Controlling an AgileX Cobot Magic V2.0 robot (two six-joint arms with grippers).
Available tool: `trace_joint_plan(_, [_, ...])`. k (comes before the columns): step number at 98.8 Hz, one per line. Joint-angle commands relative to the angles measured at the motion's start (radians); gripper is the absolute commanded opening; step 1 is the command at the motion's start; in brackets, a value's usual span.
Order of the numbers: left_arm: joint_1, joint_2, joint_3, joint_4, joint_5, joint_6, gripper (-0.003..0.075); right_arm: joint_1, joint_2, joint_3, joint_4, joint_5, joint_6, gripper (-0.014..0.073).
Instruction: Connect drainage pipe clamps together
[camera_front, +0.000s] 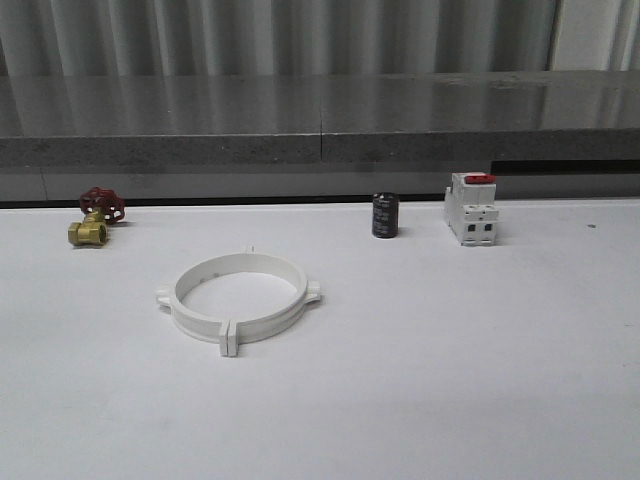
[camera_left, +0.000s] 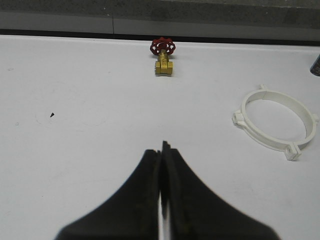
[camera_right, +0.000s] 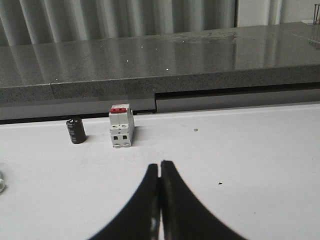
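The two white drainage pipe clamps (camera_front: 238, 300) lie on the white table as one closed ring, their end tabs meeting at the front and back. The same ring (camera_left: 276, 121) shows in the left wrist view, well off to the side of my left gripper (camera_left: 161, 148), which is shut with nothing in it above bare table. My right gripper (camera_right: 160, 165) is also shut and empty, hanging over the table a good way short of the breaker.
A brass valve with a red handwheel (camera_front: 94, 218) stands at the back left. A black cylinder (camera_front: 385, 215) and a white breaker with a red top (camera_front: 472, 208) stand at the back right. A grey ledge (camera_front: 320, 120) runs behind the table.
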Motion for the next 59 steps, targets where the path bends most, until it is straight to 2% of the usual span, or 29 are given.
trace_joint_plan(1, [0.002, 0.012, -0.024, 0.009, -0.075, -0.009, -0.002, -0.006, -0.019, -0.02, 0.003, -0.085, -0.005, -0.0067])
trace_joint_plan(39, [0.002, 0.012, -0.024, 0.011, -0.088, -0.009, -0.002, -0.006, -0.019, -0.02, 0.003, -0.085, -0.005, -0.0067])
trace_joint_plan(59, [0.002, -0.019, 0.037, 0.014, -0.308, -0.009, -0.002, -0.006, -0.019, -0.02, 0.003, -0.085, -0.005, -0.0067])
